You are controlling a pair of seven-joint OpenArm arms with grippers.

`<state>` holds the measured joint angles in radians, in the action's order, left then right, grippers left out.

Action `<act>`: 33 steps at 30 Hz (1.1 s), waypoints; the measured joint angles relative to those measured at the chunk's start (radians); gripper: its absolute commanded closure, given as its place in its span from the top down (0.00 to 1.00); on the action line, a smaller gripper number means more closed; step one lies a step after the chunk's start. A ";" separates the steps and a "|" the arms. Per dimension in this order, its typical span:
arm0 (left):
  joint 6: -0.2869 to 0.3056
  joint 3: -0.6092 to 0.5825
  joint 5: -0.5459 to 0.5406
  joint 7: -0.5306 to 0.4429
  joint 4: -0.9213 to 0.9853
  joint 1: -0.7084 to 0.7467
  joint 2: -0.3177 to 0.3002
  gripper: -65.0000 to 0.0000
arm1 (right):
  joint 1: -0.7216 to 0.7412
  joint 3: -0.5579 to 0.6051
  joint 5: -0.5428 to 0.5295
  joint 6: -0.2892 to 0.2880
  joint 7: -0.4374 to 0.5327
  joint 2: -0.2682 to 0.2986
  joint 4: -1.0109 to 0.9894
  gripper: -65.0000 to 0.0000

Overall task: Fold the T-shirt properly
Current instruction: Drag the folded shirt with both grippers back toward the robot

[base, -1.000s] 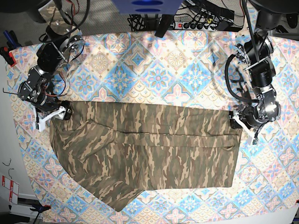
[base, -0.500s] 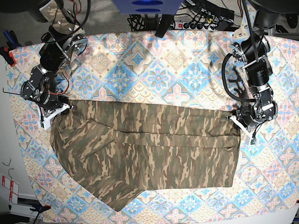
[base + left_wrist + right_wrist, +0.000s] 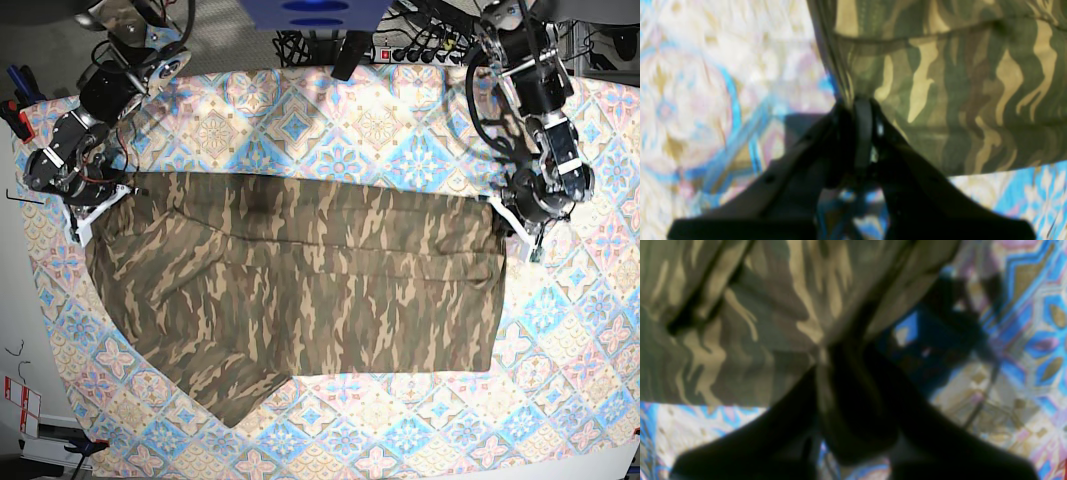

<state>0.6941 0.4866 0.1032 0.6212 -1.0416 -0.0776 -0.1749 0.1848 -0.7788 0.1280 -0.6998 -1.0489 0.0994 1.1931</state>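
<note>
A: where's the T-shirt [image 3: 300, 290] sitting?
B: flat mid-tablecloth [image 3: 330, 130], long axis running left-right, one bottom corner poking toward the near edge.
A: grippers?
B: left gripper [image 3: 858, 110] and right gripper [image 3: 826, 366] each clamped on a far corner.

Camouflage T-shirt [image 3: 300, 290] lies spread sideways on the tablecloth, its far corners pinched.

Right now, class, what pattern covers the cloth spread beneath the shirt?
The tablecloth has pastel blue, pink and cream ornamental tiles; the base view shows it best.
</note>
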 measured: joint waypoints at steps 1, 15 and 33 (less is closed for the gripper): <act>0.000 0.000 -0.003 -0.003 -0.018 0.019 0.000 0.03 | -0.009 0.001 0.000 -0.003 -0.002 0.001 0.008 0.06; 0.010 0.008 -0.063 -0.147 -0.124 0.234 -0.008 0.03 | -0.154 -0.048 -0.078 -0.025 0.076 0.001 0.044 0.06; 0.040 0.039 -0.109 -0.314 -0.132 0.375 -0.008 0.03 | -0.271 -0.050 -0.050 -0.022 -0.043 -0.017 0.207 0.06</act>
<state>0.7345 0.5255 -0.0055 0.3073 -1.1740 0.2970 -0.1825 -0.0860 -0.8284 0.0784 -0.7216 -1.0916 0.0826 1.3998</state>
